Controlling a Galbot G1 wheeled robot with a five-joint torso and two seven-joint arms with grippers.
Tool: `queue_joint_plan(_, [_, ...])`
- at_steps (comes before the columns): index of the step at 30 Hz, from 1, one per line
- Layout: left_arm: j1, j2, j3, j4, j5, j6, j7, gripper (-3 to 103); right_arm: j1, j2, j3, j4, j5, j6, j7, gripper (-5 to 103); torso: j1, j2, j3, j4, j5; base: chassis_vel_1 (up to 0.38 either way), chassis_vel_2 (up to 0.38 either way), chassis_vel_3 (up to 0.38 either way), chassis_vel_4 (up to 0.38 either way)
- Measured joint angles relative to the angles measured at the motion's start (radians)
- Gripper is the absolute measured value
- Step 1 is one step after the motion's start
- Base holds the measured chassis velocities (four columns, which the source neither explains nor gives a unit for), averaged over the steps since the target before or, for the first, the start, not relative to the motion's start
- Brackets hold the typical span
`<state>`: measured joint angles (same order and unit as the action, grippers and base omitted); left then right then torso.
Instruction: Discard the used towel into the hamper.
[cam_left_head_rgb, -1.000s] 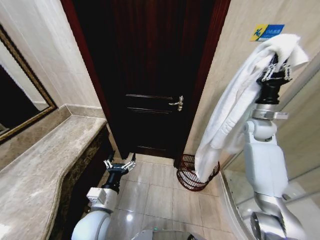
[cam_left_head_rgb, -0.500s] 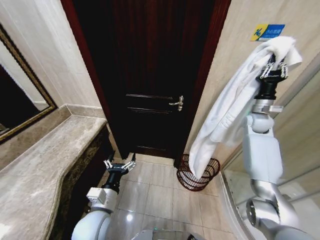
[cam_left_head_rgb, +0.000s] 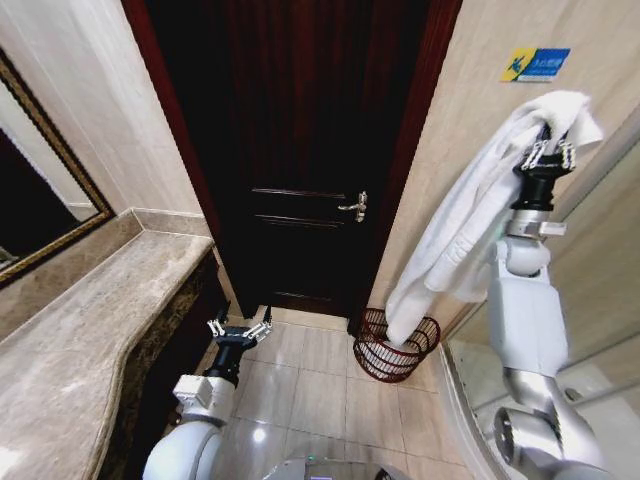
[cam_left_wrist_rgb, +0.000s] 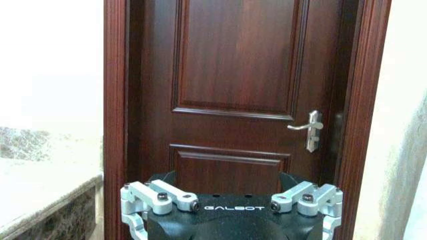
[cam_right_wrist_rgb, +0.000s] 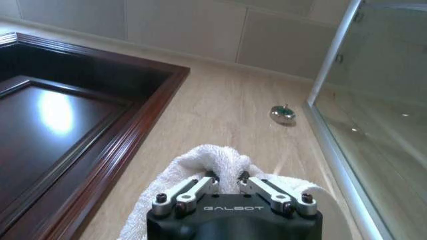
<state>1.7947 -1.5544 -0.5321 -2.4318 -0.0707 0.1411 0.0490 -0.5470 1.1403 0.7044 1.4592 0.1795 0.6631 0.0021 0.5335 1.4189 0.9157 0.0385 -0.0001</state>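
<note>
High on the robot's right side, the right gripper (cam_left_head_rgb: 547, 152) points upward with its fingers pinched on a fold of the white towel (cam_left_head_rgb: 470, 220). In the right wrist view, the fingertips (cam_right_wrist_rgb: 212, 181) are pressed together with terry cloth bunched between them. The towel drapes down and toward the robot's left from the gripper, and its lower end hangs into the open top of the hamper (cam_left_head_rgb: 385, 362). The hamper, a dark reddish-brown wire basket, stands on the tiled floor (cam_left_head_rgb: 300, 385) at the foot of the wall, just beside the dark wooden door (cam_left_head_rgb: 300, 150). The left gripper (cam_left_head_rgb: 240, 330) is held low beside the marble counter (cam_left_head_rgb: 80, 340), its fingers spread apart and holding nothing, facing the door handle (cam_left_wrist_rgb: 308, 127).
</note>
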Motion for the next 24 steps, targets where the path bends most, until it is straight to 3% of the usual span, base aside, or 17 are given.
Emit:
queue_joint_plan(11, [0.0,0.0,0.0,0.0,0.0,0.0,0.0,100,-0.11,0.016,0.037,0.101,0.011,-0.005,0.003,11,0.0,0.0,0.0,-0.0001,-0.0001,0.0,0.0,0.0,0.0])
queue_joint_plan(24, [0.0,0.0,0.0,0.0,0.0,0.0,0.0,100,-0.177,0.047,0.055,0.096,0.002,0.007,0.002,11,0.0,0.0,0.0,0.0,-0.0002,0.0,0.0,0.0,0.0])
